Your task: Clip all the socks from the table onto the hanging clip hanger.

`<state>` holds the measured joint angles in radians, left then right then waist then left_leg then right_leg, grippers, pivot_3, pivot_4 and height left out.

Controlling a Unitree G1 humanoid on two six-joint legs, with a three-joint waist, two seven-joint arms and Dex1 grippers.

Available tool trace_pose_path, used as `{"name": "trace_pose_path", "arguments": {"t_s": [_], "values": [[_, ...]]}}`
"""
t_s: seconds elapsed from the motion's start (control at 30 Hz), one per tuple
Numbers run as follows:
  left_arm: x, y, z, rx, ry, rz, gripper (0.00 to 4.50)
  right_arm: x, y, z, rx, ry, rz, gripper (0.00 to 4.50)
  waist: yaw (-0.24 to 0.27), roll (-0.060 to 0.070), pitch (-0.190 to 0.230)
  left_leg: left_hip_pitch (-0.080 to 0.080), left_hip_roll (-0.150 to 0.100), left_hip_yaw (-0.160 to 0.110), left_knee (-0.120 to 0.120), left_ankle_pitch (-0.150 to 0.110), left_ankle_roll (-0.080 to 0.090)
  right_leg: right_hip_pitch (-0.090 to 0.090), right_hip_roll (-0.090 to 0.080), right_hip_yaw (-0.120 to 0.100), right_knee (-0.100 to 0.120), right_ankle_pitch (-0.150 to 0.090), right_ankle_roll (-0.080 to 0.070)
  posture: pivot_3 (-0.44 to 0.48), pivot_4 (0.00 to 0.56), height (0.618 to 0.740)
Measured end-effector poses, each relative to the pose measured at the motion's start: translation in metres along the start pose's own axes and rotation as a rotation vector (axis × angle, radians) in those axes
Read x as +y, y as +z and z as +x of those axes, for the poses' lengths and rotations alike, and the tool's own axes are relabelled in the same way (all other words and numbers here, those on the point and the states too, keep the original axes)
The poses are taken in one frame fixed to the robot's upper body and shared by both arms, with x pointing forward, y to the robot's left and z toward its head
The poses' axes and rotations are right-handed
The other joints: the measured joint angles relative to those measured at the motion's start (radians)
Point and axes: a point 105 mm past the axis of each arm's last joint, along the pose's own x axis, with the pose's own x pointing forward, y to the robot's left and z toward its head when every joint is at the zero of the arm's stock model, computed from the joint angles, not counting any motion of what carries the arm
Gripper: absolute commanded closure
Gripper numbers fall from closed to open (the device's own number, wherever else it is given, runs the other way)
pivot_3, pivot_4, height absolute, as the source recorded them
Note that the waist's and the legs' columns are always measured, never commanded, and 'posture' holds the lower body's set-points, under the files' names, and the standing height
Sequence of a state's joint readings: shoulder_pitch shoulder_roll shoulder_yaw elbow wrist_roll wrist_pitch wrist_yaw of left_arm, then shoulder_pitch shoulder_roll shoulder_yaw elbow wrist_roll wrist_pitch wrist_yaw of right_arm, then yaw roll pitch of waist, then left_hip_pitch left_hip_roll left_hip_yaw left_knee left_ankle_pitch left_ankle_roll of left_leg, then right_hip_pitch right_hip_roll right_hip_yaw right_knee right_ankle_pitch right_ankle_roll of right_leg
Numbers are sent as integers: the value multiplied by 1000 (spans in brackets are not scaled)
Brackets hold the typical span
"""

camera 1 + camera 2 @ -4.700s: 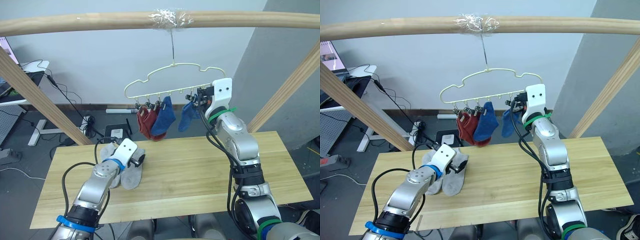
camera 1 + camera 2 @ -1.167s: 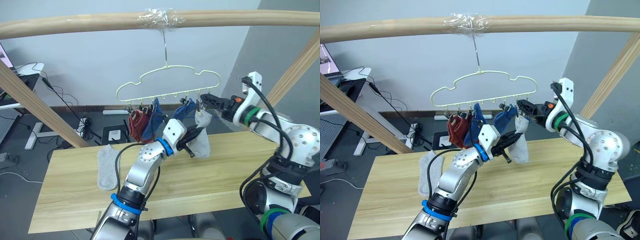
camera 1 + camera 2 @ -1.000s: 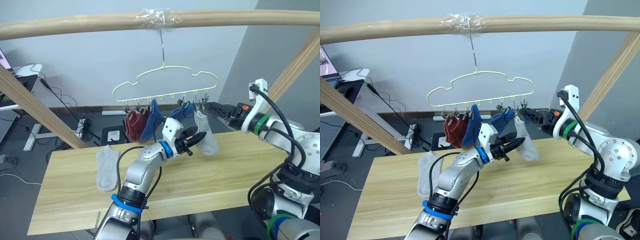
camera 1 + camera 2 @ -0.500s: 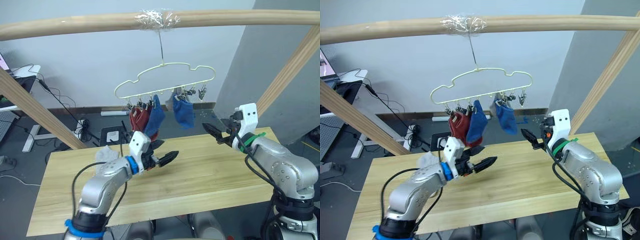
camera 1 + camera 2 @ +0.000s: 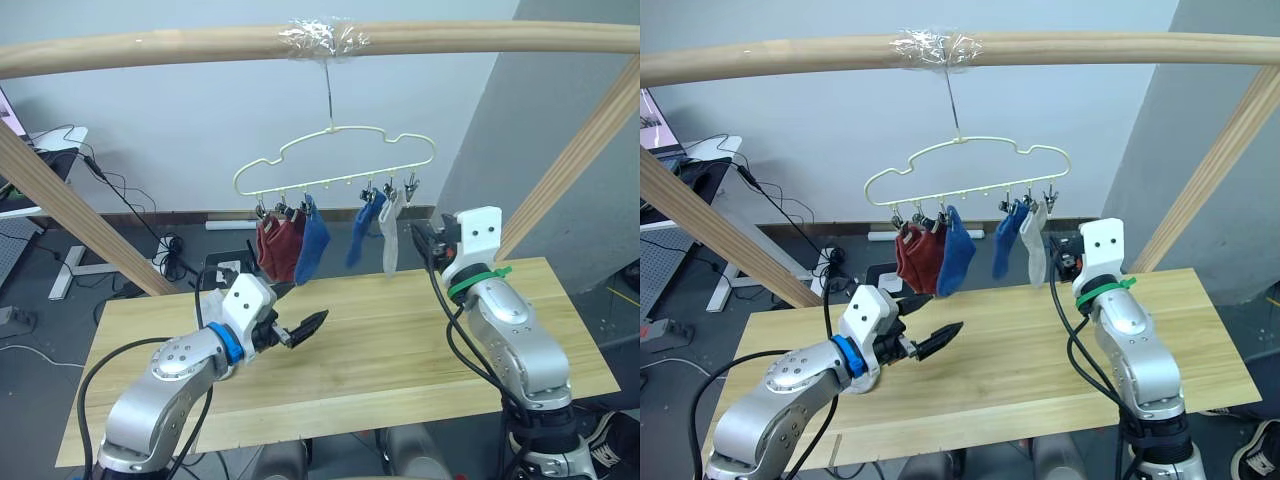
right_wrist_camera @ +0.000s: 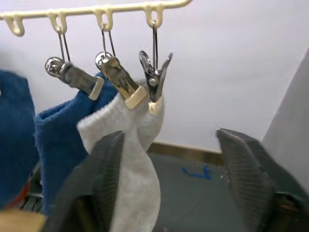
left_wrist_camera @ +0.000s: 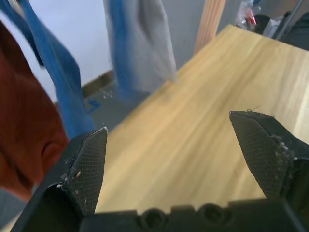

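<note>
Across the foreground lies the counter (image 5: 400, 350), light wood planks, with a light grey sock partly hidden behind the left tool. Above it a round wooden pole (image 5: 150, 45) spans the frame, with slanted poles (image 5: 570, 170) at either side; clear tape binds the hook of the clip hanger (image 5: 335, 160) to it. Behind are a pale wall, a grey floor with cables (image 5: 130, 200), and a desk edge at far left. Five socks hang from the clips: two rust red socks (image 5: 275, 245), a blue sock (image 5: 313, 245), a second blue sock (image 5: 364, 232), and a light grey sock (image 5: 391, 238); the clip (image 6: 154, 79) beyond the grey one holds nothing. Left tool (image 5: 303, 327) hovers well above the counter, fingers spread, released. Right tool (image 6: 174, 179) points at the grey sock, fingers apart, grasping nothing.
</note>
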<state>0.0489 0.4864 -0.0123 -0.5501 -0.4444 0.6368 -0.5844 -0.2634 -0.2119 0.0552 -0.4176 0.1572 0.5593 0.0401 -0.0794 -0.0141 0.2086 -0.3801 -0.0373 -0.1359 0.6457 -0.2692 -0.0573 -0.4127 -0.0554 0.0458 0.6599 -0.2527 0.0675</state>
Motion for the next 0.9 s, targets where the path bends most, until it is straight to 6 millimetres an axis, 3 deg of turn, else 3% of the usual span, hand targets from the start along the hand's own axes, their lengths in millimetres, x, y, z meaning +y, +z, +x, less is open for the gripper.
{"name": "trace_pose_path", "arguments": {"t_s": [0.3, 0.53, 0.73, 0.9], "values": [[-13, 45, -4, -243, -99, 27, 0, 8, 21, 28, -111, -71, 22, 1925, 3, 0, 0, 1, 0, 0, 0, 1, -1, 0, 0, 0, 1, 0, -1, -34, 189, 740], [-13, 51, -4, -268, -104, 39, 0, 14, 21, 41, -123, -79, 44, 1925, 4, 0, 0, 1, 0, 0, 0, 0, -1, 0, 0, 0, 1, 1, -1, -34, 189, 740], [-14, 48, -4, -266, -95, 37, 0, 8, 12, 46, -92, -126, 44, 1925, 5, 0, 0, 1, 0, 0, 0, 0, 0, 0, 0, 0, 1, 1, -1, -25, 193, 740], [-15, 48, -3, -266, -97, 37, 0, 5, 20, 51, -113, -146, 48, 1925, 4, 0, 0, 1, 0, 0, 0, 0, 0, 0, 0, 0, 1, 1, -1, -22, 195, 740]]}}
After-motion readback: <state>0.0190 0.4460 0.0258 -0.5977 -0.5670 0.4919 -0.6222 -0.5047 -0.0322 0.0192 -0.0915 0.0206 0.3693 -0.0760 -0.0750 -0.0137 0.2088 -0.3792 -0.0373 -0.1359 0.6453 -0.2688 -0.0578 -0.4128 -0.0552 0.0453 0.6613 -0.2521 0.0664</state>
